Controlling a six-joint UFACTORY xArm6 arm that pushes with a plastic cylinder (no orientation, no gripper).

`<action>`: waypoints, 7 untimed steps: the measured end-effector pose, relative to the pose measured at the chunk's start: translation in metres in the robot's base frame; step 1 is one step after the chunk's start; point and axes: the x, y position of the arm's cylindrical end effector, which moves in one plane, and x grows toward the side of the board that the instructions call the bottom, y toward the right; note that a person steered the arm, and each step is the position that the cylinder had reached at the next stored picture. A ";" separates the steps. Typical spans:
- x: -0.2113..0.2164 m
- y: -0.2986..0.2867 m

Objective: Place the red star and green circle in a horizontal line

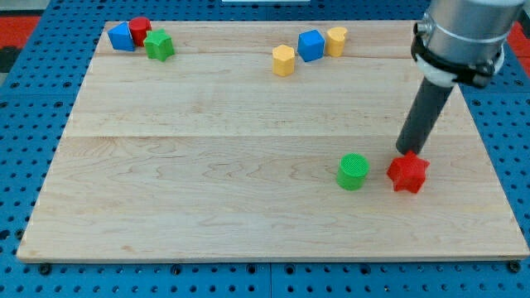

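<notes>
Arm comes in from the view's top right: grey wrist housing w/ black collar, then the dark rod slanting down and toward the view's left. My tip [403, 152] sits at the top edge of the red star [408, 173], touching or nearly so; can't tell which. No gripper here, just the rod, so nothing to open or close.

Red star lies at the lower right of the wooden board [207, 165]. Green circle [353, 171], a short cylinder, is just beside it toward the view's left, small gap btwn them, not touching. Both sit at abt the same height in the view, so roughly level w/ each other.

Other blocks are well apart, along the board's top edge. Top left cluster: blue block [121, 36], red cylinder [139, 30], green star [159, 45], packed close together. Top centre: yellow hexagon-ish block [283, 60], blue cube [310, 45], second yellow block [336, 40], the last two touching or nearly.

Board rests on a blue pegboard surface [33, 124].
</notes>
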 end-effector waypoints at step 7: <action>-0.124 0.004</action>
